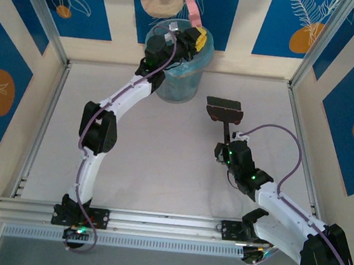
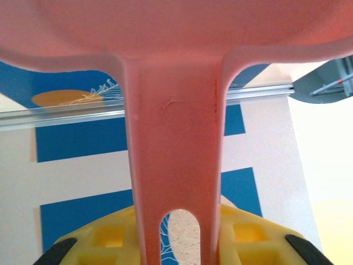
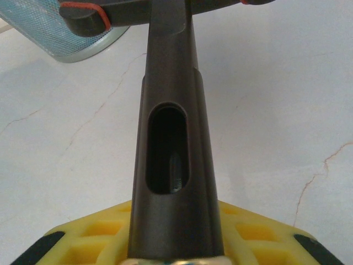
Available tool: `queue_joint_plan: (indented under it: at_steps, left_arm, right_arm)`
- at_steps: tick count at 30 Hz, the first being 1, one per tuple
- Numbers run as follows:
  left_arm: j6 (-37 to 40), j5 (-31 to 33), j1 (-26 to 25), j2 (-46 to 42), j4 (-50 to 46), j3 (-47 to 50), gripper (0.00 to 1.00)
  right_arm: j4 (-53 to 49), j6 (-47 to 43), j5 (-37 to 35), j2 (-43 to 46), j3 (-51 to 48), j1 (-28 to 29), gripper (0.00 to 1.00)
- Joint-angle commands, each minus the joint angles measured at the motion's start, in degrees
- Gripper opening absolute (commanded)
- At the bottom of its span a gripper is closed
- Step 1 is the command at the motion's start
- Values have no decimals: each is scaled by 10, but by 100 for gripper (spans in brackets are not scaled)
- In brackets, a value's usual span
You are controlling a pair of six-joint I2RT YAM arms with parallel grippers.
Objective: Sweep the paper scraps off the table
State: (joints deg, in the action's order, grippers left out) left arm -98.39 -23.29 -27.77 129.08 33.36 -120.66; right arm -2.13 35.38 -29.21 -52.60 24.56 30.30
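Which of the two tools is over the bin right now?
The pink dustpan, held by the left gripper above the blue mesh bin. The dark brush, in the right gripper, is off to the bin's right, over the table.

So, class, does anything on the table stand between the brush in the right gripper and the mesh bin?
Nothing visible does. The brush, held by the right gripper, sits just right of the mesh bin, with only bare table between them. The left gripper holds the pink dustpan over the bin, off that path.
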Motion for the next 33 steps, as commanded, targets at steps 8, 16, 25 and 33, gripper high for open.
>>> queue_joint_plan:
  at_steps: [8,16,25,33]
  left_arm:
    - [-43,23,-6,-6,108,4,0]
    - [-38,12,-10,-11,112,5,0]
    - [44,-77,-31,-68,30,9,0]
    - [224,-181,-84,-167,-133,64,0]
  right_arm:
    - [35,-12,-22,5,-5,0,0]
    - [35,-13,-21,4,-5,0,0]
    - [28,-15,-37,12,-7,0,0]
    - [22,-14,-47,17,-10,-3,0]
